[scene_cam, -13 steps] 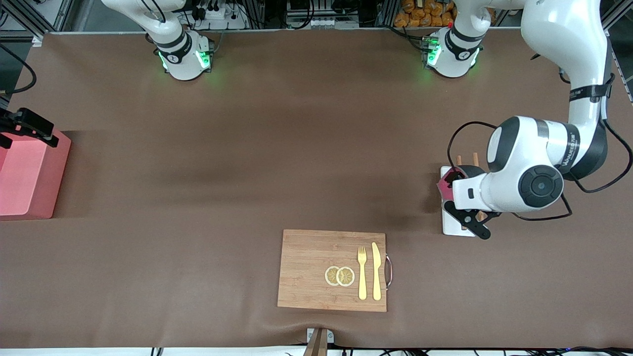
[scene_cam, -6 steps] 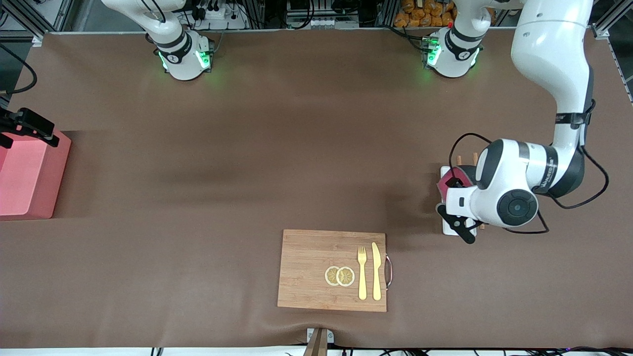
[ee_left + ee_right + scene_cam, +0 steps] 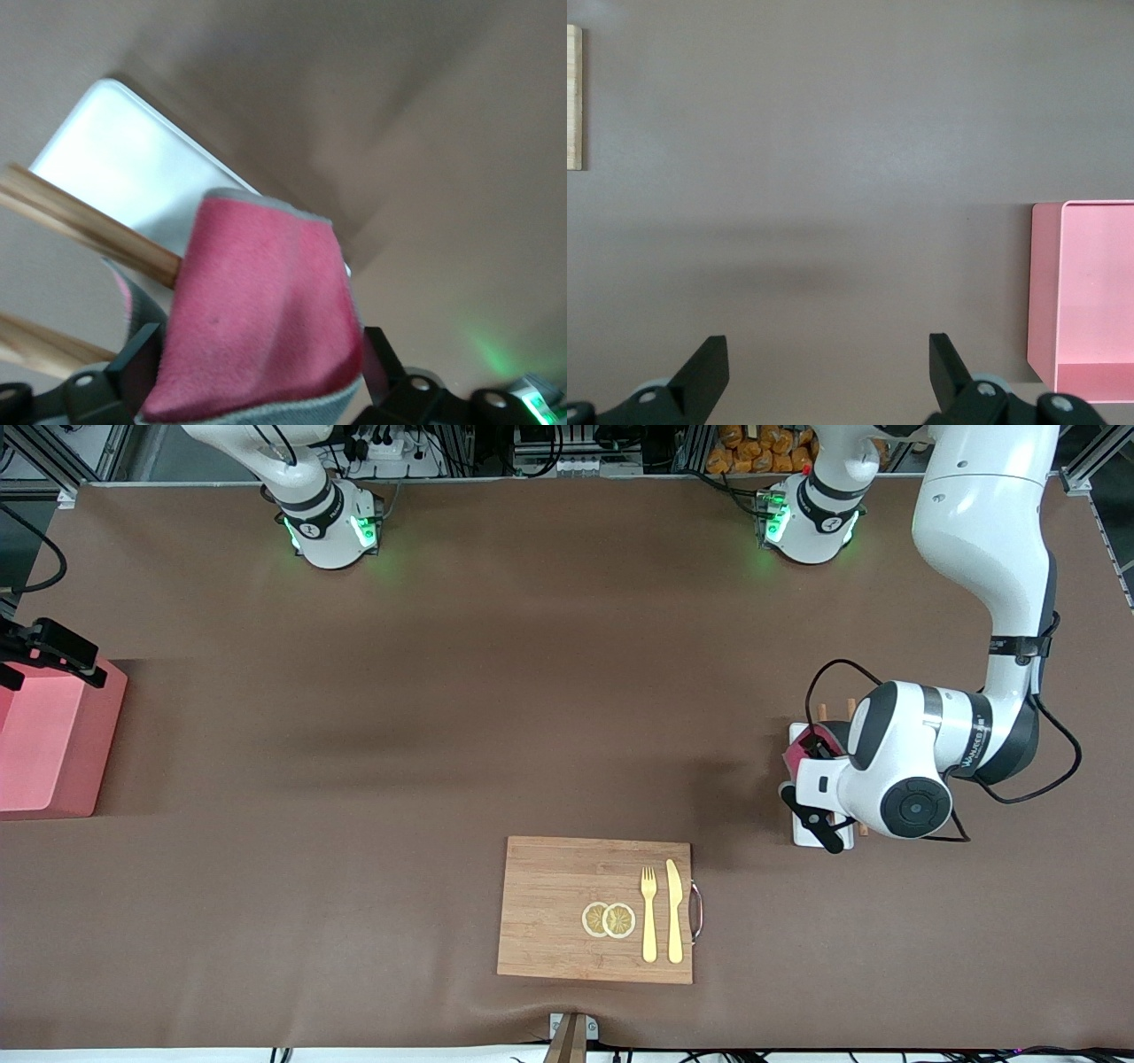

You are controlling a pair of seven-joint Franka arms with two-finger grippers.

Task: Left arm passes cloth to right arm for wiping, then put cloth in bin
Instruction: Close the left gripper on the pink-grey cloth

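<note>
Only in the left wrist view: cloth [image 3: 266,310], pink face up with a grey hem, draped over a wooden peg [image 3: 80,221] above a white tray [image 3: 115,159], filling the gap between the spread fingers of the left end effector [image 3: 257,345]; fingers apart, flanking the cloth on both sides

From the front camera, little of that: just a sliver of pink at the tray's edge, mostly hidden under the left arm's wrist

Only in the right wrist view: right end effector [image 3: 828,354] with fingers wide apart and nothing between them, over bare desk [image 3: 833,133] beside the open bin [image 3: 1045,292]

Bin at the right arm's end of the desk, tray at the left arm's end, well apart, with a broad stretch of bare brown surface between them. Board [image 3: 567,895] near the desk edge closest to the front camera, carrying a fork [image 3: 649,912], a knife [image 3: 675,908] and two lemon slices [image 3: 609,919]

Left arm bent sharply at the elbow, forearm dropping down, wrist turned low over the tray. Right arm waiting by the bin
</note>
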